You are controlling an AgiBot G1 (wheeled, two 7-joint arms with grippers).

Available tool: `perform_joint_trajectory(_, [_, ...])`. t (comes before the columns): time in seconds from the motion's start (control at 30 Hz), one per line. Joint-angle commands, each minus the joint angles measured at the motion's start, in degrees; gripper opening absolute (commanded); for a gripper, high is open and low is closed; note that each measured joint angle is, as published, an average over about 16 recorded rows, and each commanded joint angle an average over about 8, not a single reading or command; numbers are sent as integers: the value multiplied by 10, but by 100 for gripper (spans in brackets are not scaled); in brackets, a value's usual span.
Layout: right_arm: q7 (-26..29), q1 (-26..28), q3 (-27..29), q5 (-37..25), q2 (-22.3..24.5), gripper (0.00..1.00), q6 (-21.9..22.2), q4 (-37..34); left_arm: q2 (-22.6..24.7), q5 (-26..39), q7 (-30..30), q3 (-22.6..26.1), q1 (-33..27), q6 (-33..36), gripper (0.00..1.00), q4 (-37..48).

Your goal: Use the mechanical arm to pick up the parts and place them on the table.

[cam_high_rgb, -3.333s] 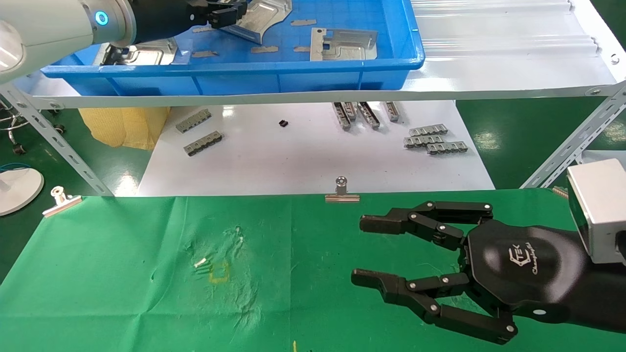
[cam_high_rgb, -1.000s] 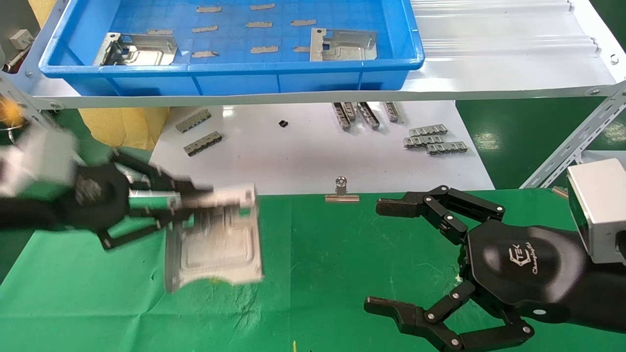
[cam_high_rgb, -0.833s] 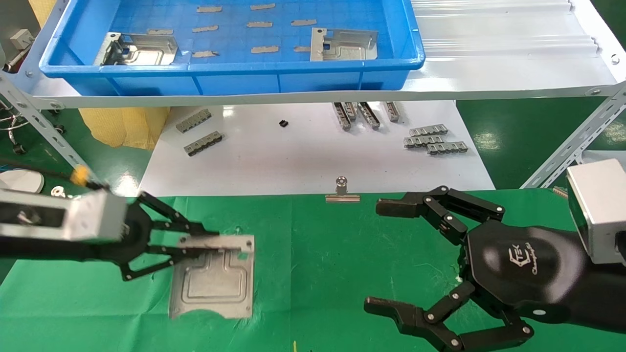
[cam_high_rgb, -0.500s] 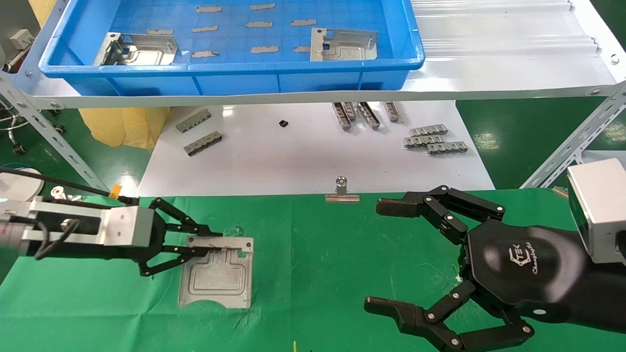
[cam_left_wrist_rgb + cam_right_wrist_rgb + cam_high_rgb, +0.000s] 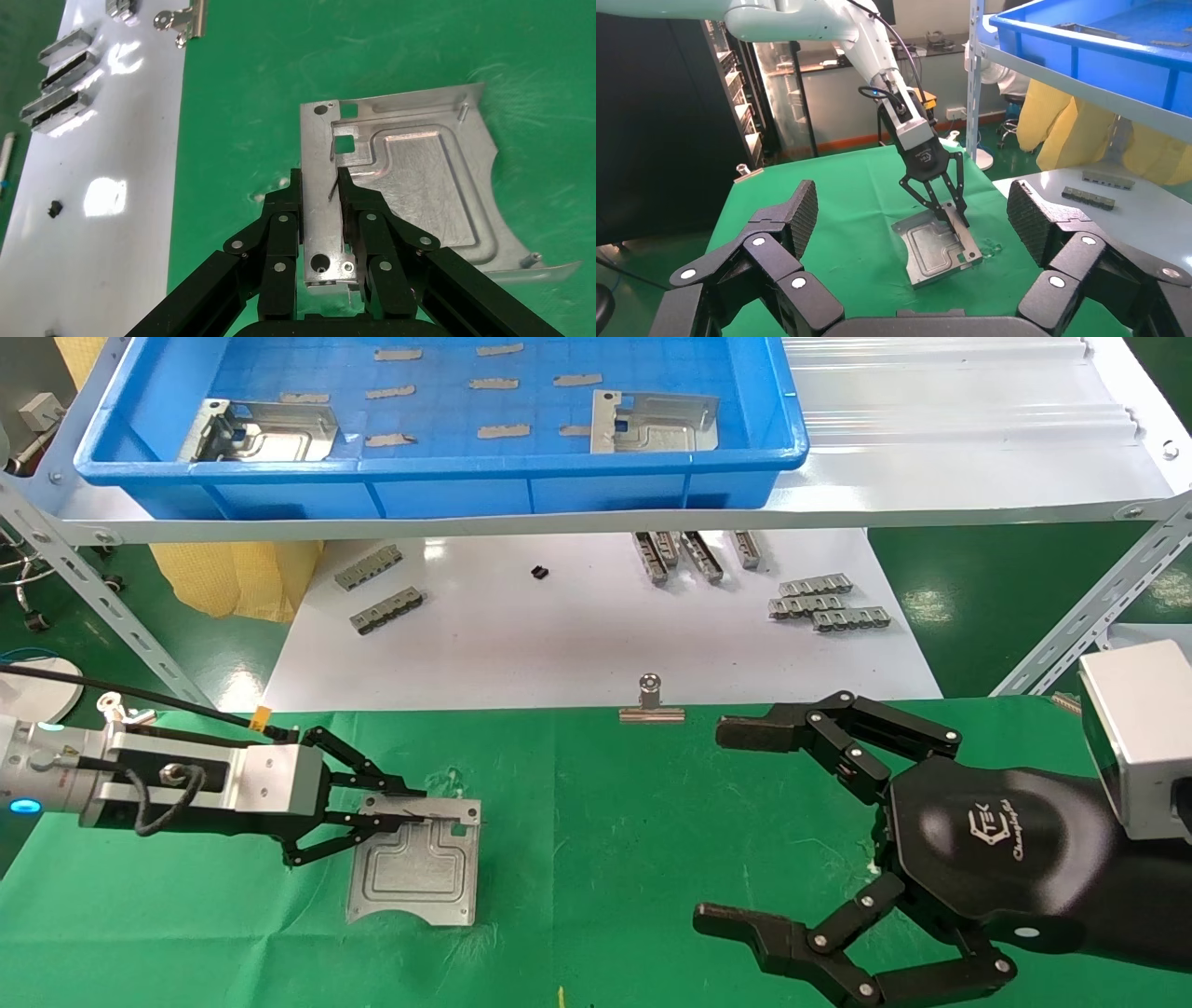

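Note:
My left gripper (image 5: 410,808) is shut on the folded tab edge of a silvery stamped part (image 5: 419,873), low over the left middle of the green-cloth table (image 5: 605,822). The part lies nearly flat, and its near edge seems to touch the cloth. In the left wrist view both fingers (image 5: 351,203) clamp the tab of the part (image 5: 415,182). The right wrist view shows the part (image 5: 933,249) slightly tilted under the left gripper (image 5: 951,210). My right gripper (image 5: 724,826) is open and empty over the table's right side. Two more parts (image 5: 261,430) (image 5: 656,421) lie in the blue tray (image 5: 447,463).
The tray sits on a raised white shelf with slanted metal legs (image 5: 93,598). Behind the table a glossy white board (image 5: 559,635) holds several grey notched strips (image 5: 824,607). Binder clips (image 5: 652,702) (image 5: 116,710) grip the cloth's far edge.
The left gripper carried the part from the tray down to the cloth, then sank lower and shifted slightly right in the last second. The right gripper opened wider earlier and has since held still.

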Motion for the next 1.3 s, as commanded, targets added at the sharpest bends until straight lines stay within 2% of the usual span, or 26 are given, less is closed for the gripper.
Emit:
perform_joint_trajectory(0.03, [0,0,0,0,0,100,0,0,6,1,9,0,-1,-4,100,14])
perform_joint_trajectory(0.33, [0,0,0,0,0,100,0,0,9,-16,26,-10,-5,22,100,41])
perform_joint_trajectory(0.67, [0,0,0,0,0,100,0,0,-12,-72,-60,-44,23,35,100,80])
perform_joint_trajectory(0.8, [0,0,0,0,0,100,0,0,-15,-79,-69,-48,29,35,100,88])
perform_joint_trajectory(1.07, [0,0,0,0,0,100,0,0,-15,-76,-64,-48,28,35,100,73])
perform_joint_trajectory(1.3, [0,0,0,0,0,100,0,0,-32,-93,-109,-77,59,30,100,8])
